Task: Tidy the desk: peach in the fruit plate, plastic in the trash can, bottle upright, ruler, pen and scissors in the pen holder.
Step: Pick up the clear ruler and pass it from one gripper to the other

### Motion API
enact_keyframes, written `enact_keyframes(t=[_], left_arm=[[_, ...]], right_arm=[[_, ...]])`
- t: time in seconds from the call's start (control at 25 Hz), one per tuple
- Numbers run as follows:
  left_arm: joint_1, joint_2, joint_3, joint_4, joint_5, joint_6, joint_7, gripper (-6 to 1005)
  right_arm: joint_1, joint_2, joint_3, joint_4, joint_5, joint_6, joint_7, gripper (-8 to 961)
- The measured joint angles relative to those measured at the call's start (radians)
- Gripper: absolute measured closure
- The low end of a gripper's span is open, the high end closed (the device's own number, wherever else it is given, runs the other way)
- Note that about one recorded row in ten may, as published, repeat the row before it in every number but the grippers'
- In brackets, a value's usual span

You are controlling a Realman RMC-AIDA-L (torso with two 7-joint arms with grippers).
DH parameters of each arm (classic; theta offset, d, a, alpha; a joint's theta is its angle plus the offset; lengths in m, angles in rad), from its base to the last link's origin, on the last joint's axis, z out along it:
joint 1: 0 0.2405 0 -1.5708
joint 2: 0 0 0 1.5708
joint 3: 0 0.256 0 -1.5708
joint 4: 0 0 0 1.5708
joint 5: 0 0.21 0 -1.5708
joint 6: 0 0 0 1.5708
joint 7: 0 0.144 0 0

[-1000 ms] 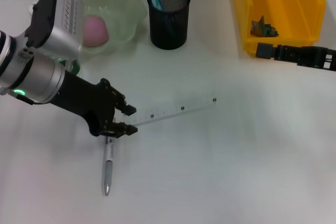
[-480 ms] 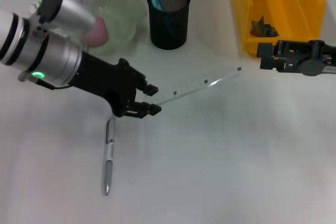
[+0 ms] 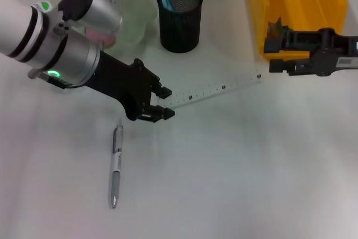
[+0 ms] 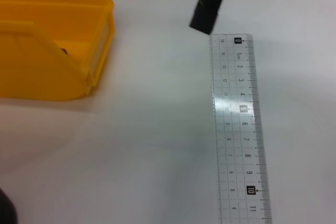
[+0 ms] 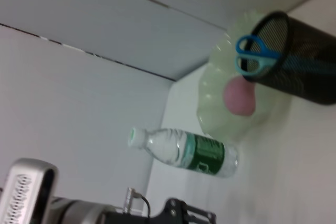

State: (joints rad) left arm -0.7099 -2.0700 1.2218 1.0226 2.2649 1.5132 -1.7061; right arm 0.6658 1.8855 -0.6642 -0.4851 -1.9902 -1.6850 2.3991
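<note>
Ruler step: left gripper (image 3: 165, 103) has its fingers clenched on the ruler (image 3: 215, 89) mid-frame. Next the right gripper needs to take the ruler's free end. Right gripper (image 3: 272, 55) sits upper right; its fingers are wide open.

Surface (image 3: 251, 183): white, smooth, matt. Ruler (image 3: 215, 89): clear plastic, glossy, black printed marks. Pen (image 3: 116, 166): silver-grey metal, slight sheen. Holder (image 3: 180, 20): black wire mesh. Bin (image 3: 313, 26): yellow plastic, smooth, semi-gloss. Plate (image 5: 215, 103): translucent pale green. Bottle (image 5: 184, 151): clear plastic, green label. Peach (image 5: 240, 95): matt pink skin.
</note>
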Motion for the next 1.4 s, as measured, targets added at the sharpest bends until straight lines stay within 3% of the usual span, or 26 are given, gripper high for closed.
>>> enact_keyframes(t=[0.68,1.4], left_arm=[[0.014,0.001,0.002,0.026,0.039,-0.006,0.015,595],[0.027,0.002,0.02,0.021,0.083,-0.015,0.03,590]], right_arm=[[0.05,0.003,-0.026,0.006,-0.074,0.013,0.135,161],[0.088,0.027,-0.061,0.04,-0.102,0.063,0.193,162]])
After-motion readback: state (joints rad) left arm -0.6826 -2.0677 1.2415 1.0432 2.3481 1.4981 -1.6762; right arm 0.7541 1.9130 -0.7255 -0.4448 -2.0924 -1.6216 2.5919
